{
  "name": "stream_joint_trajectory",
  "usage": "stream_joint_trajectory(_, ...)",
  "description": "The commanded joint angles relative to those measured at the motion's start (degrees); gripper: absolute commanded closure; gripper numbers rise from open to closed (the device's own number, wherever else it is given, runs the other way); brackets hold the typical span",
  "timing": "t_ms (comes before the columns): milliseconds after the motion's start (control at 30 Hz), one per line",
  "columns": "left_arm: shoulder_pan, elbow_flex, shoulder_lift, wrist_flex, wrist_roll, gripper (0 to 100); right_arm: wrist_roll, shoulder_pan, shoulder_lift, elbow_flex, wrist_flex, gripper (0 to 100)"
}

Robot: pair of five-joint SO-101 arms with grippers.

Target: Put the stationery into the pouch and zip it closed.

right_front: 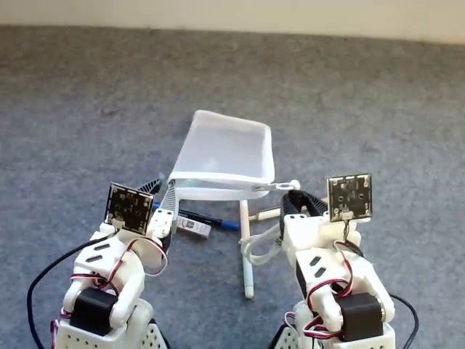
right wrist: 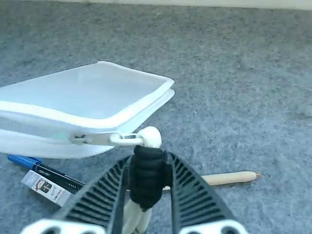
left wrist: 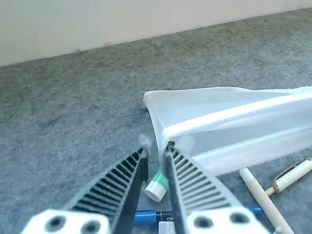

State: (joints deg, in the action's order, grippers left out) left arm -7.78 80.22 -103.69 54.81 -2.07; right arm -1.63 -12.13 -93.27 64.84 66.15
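1. left gripper (left wrist: 155, 150): jaws a slit apart, tips at the white mesh pouch (left wrist: 219, 112), its 8 o'clock corner.
2. right gripper (right wrist: 147, 158): clamped on a black ribbed piece (right wrist: 146, 180) that touches the zipper pull (right wrist: 105, 139), at 4 o'clock.
3. blue pen (right_front: 211, 219) and white pen (right_front: 246, 247) lie on the grey carpet (right_front: 87, 109), 6 o'clock of the pouch.

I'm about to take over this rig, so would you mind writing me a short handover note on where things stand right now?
Left gripper: narrowly open, tips at a corner of the pouch, nothing between them.
Right gripper: shut on a black ribbed piece with a white tip, right by the zipper pull.
On the carpet beside the pouch: blue-capped pen, cream pen, beige clip pen, small green-and-white item.
Done: nothing visibly inside the pouch.
Left: load all the stationery, then zip it closed.
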Motion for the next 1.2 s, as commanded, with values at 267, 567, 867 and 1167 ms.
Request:
stream_joint_trajectory(267, 1.5, -2.9, 0.2, 0.0, -0.7, 87, 0.4, 0.1, -0.5, -5.8, -0.6, 99.4)
stream_joint_trajectory(567, -3.8, -2.4, 0.3, 0.0, -2.2, 77, -0.5, -6.4, -0.6, -11.6, 4.4, 99.4)
stream_joint_trajectory(867, -5.1, 2.4, 0.4, -5.7, -1.9, 77, -0.4, -14.3, -9.8, -15.9, 9.2, 99.4)
stream_joint_trajectory(1167, -5.1, 3.3, 0.4, -5.4, -1.8, 80, -0.4, -15.4, -11.1, -15.7, 9.0, 99.4)
